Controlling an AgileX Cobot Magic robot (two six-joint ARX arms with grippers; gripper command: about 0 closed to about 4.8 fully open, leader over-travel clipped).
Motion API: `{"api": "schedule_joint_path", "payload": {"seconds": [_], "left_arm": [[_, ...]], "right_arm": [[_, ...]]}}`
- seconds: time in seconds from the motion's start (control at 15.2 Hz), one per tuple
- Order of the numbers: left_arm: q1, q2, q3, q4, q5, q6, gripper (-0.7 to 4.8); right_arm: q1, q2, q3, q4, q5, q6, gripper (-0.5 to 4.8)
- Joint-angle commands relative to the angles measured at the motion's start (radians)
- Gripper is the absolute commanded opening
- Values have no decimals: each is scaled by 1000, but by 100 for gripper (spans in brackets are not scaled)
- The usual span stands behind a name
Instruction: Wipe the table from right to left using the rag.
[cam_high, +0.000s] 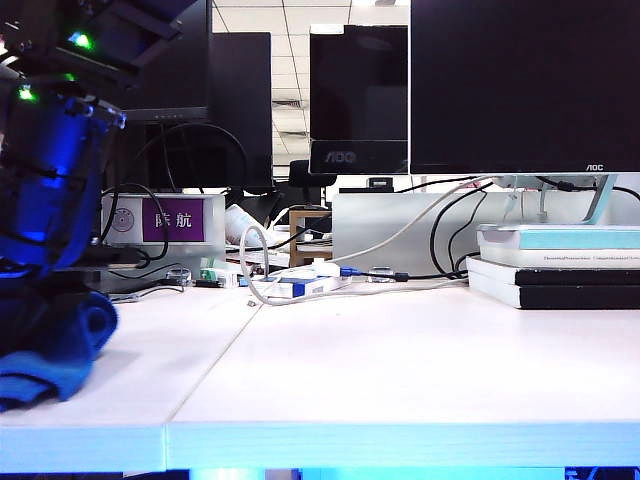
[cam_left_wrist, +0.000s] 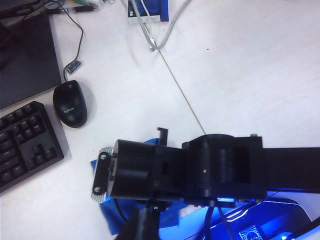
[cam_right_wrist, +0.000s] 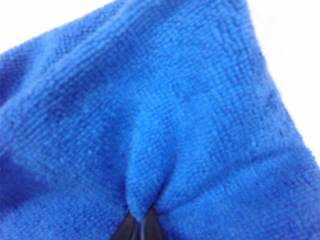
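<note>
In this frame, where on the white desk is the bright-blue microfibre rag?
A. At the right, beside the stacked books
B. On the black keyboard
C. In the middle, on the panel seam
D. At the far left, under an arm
D: the exterior view shows the bright-blue microfibre rag at the white desk's left end, with the right gripper pinching it, jaws shut.

Two big black screens (cam_high: 500, 85) stood dark at the back of the room. Another dark screen (cam_high: 240, 100) stood further left. Past them were white ceiling tiles (cam_high: 290, 70) with a bright light (cam_high: 325, 29). A stack of books (cam_high: 560, 265) sat under the biggest screen. Wires (cam_high: 330, 270) lay in a tangle nearby. A white box with a purple sign (cam_high: 165, 220) stood close by.
</note>
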Motion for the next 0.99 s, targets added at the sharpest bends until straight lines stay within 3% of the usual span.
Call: {"api": "schedule_joint_path", "payload": {"seconds": [0.07,0.39,0.72,0.85,0.99], "left_arm": [[1,-4,3,-5,-2,-3,-5],[1,-3,3,-5,-3,-3,-5],[8,0,1,-5,-3,5,-5],[96,6,0,-5,9,54,-5],[237,13,0,-2,113,79,-5]], "right_arm": [[-5,11,-11,-229,90,-3,-6],[-40,11,-11,-375,130,-3,-6],[-56,11,-11,-401,131,-3,-6],[-56,11,-11,-404,128,-3,-6],[-56,11,-11,-403,127,-3,-5]]}}
